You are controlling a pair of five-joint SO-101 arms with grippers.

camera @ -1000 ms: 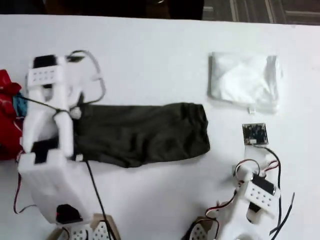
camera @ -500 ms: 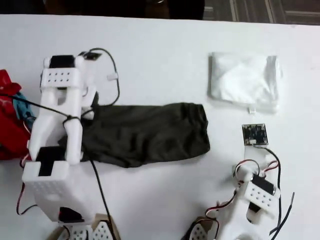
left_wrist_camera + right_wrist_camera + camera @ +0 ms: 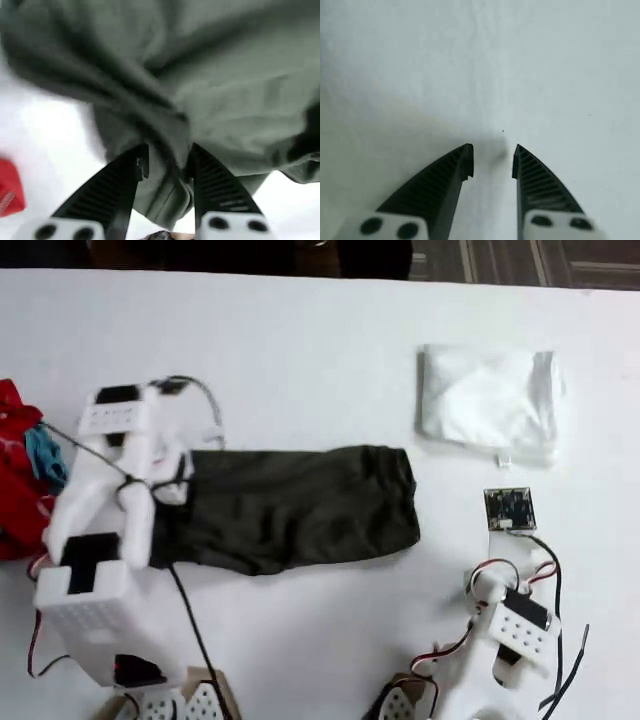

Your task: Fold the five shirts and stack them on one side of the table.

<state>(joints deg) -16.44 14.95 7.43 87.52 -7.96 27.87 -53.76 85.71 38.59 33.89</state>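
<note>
A white table (image 3: 300, 330) carries a dark green shirt (image 3: 290, 505) folded into a long band, its long axis running across the table from the left arm's (image 3: 100, 510) side toward the right arm's (image 3: 510, 635). The left arm leans forward over the band's near end, and the left claw (image 3: 167, 165) is clamped on a bunched fold of that shirt, the rest stretching away from it. A red shirt heap (image 3: 15, 480) lies just outside this claw. The right arm sits folded low by its base, the right claw (image 3: 492, 160) slightly apart over bare table. A folded white shirt (image 3: 488, 402) lies beyond it
</note>
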